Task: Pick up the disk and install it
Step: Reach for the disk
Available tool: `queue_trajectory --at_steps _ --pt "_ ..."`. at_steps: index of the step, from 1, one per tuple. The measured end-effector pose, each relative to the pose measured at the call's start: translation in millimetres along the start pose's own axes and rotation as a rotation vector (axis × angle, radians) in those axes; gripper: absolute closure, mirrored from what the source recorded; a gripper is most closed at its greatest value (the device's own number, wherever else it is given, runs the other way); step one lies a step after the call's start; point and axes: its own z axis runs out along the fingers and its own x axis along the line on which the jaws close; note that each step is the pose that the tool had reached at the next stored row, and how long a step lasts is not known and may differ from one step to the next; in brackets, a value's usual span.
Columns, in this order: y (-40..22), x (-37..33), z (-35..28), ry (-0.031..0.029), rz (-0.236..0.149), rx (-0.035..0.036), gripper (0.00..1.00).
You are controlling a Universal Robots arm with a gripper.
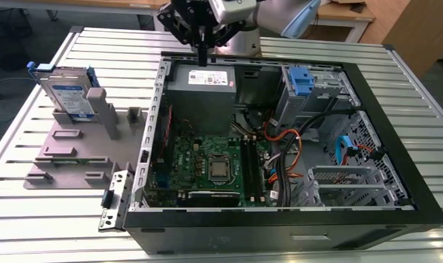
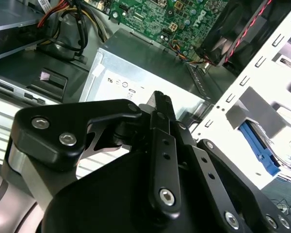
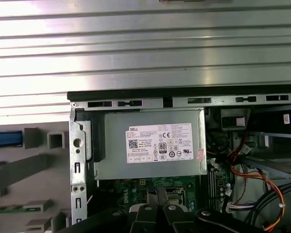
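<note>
The table [image 1: 50, 216] was a flat top of silver metal slats, ribbed, the ribs running from the exterior view's left to its right. In the first wrist view its slats [image 3: 145, 48] shone bright beyond the case.

An open case [image 1: 280, 233] lay on its side on the slats, taking the middle and the exterior view's right; its dark rim [image 3: 184, 93] showed in the first wrist view.

A grey holder plate [image 1: 68, 148] lay flat on the exterior view's left, just beside the case, also seen in the first wrist view [image 3: 19, 170].

A small metal bracket [image 1: 115, 200] lay by the case's near left corner, next to the plate.
</note>
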Motion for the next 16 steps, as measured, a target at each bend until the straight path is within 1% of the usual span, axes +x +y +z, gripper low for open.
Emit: queue_trajectory --at_steps 4,12,16 --pt "-0.2 3.6 0.0 -0.0001 0.000 -0.0001 0.89" --pt "-0.3 4.8 -0.1 -0.0001 0.000 0.0000 0.89" --pt "-0.5 6.6 0.0 -0.0001 0.000 -0.0001 0.89"
